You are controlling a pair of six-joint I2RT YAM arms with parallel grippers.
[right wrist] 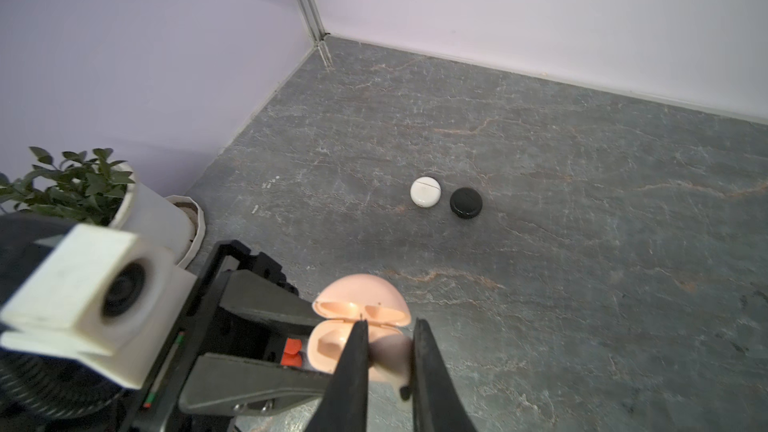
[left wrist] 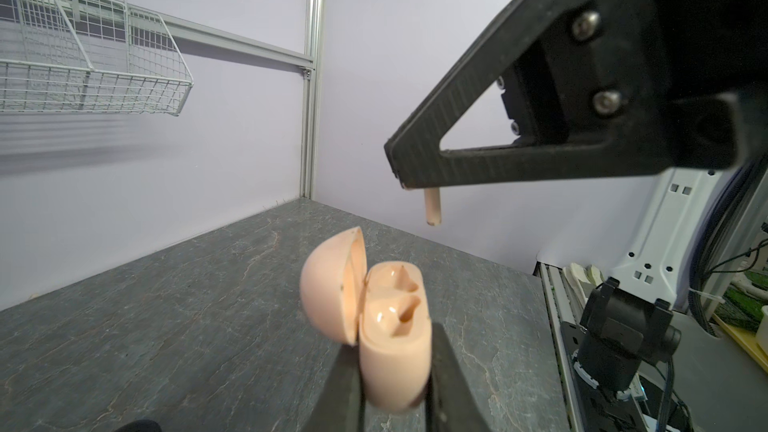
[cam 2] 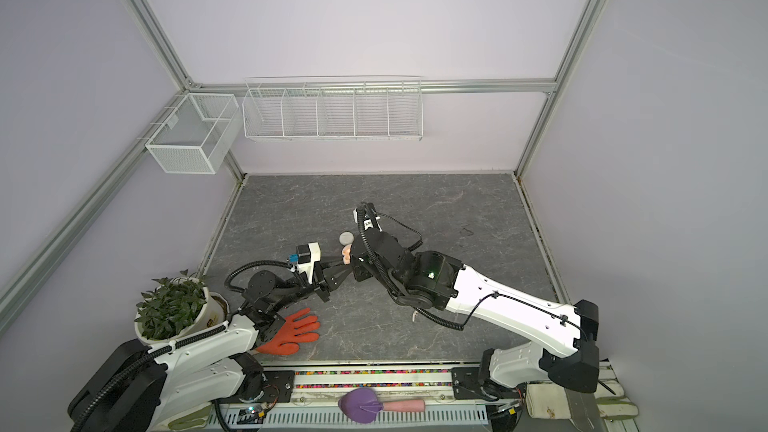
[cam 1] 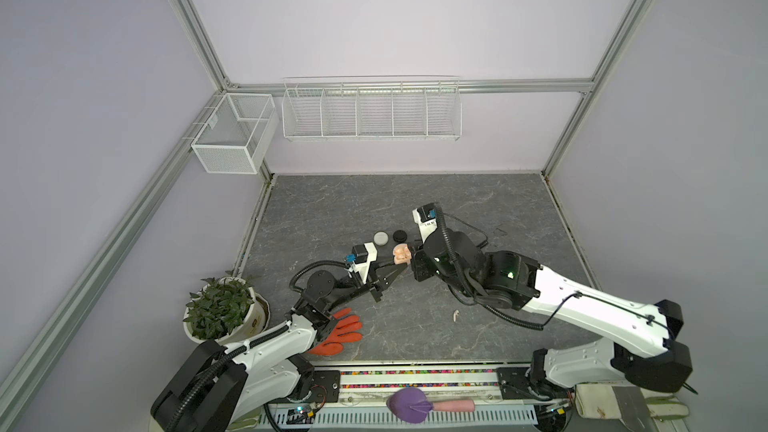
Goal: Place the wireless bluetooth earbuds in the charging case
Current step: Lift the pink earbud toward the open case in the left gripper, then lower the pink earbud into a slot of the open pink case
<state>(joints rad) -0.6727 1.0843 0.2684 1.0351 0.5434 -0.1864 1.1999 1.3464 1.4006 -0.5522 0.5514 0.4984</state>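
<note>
Earbud near open case, white puck beyond

Dark grey, marbled with pale and rust veins: worktop. Pale pink: case, earbud. Plain, mid-worktop: white puck, black puck. Orange: glove, near front-left corner. Green leaves, white pot: plant. White wire: baskets. Lilac: walls.

Your pink charging case is smooth plastic, glossy inside its wells, and the pink earbud looks matt by comparison. The table top is matt with stone veining; the wire basket is white-coated metal.
</note>
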